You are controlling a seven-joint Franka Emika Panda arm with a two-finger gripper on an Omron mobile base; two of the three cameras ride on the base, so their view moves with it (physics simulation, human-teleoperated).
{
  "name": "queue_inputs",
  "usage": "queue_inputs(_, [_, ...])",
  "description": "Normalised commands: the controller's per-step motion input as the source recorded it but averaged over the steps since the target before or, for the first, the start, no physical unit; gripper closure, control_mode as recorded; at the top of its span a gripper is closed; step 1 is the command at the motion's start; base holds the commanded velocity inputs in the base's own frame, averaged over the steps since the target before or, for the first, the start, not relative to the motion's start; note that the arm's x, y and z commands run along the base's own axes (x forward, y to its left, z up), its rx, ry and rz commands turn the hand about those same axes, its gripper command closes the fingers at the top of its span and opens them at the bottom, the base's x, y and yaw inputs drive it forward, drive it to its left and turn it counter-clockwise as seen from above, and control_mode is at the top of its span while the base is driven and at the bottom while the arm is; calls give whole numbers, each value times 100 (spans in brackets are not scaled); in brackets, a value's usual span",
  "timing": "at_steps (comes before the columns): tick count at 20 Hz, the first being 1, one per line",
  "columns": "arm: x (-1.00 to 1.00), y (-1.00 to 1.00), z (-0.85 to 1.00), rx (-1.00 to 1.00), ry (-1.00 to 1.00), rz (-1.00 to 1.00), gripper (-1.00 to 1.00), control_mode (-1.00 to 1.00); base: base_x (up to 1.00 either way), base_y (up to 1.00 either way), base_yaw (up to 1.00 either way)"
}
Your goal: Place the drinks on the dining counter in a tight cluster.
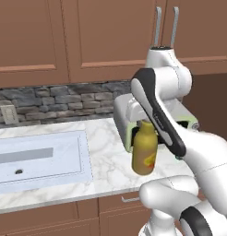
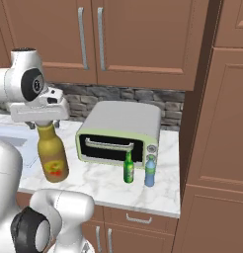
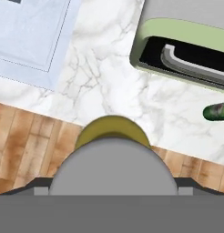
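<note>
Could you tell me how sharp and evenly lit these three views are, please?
Left base view: soft, even light, slightly blurry mustard bottle. Right base view: flat light, faint shadows under green bottle and pale-blue bottle. Hand view: bottle top looms large, marble worktop sharp, no glare.

The left base view looks forward and down from behind the white robot arm (image 1: 180, 138), towards the white marble worktop (image 1: 106, 152) and the pale rectangular sink (image 1: 41, 159). The right base view looks at the same worktop from the other side, and it takes in the grey and green toaster oven (image 2: 121, 131). Both views share the big mustard-amber bottle (image 1: 145, 154). The hand view looks straight down from very near onto the mustard-yellow top of this bottle (image 3: 114, 168), with the wooden floor (image 3: 22, 145) far below.
</note>
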Motion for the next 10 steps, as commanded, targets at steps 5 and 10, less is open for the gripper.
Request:
queue_inputs(5, [-29,-70,0,0,-10,0,100,-100,0,0,0])
queue_inputs(10, [-7,-58,10,5,-2,0,100,-100,0,0,0])
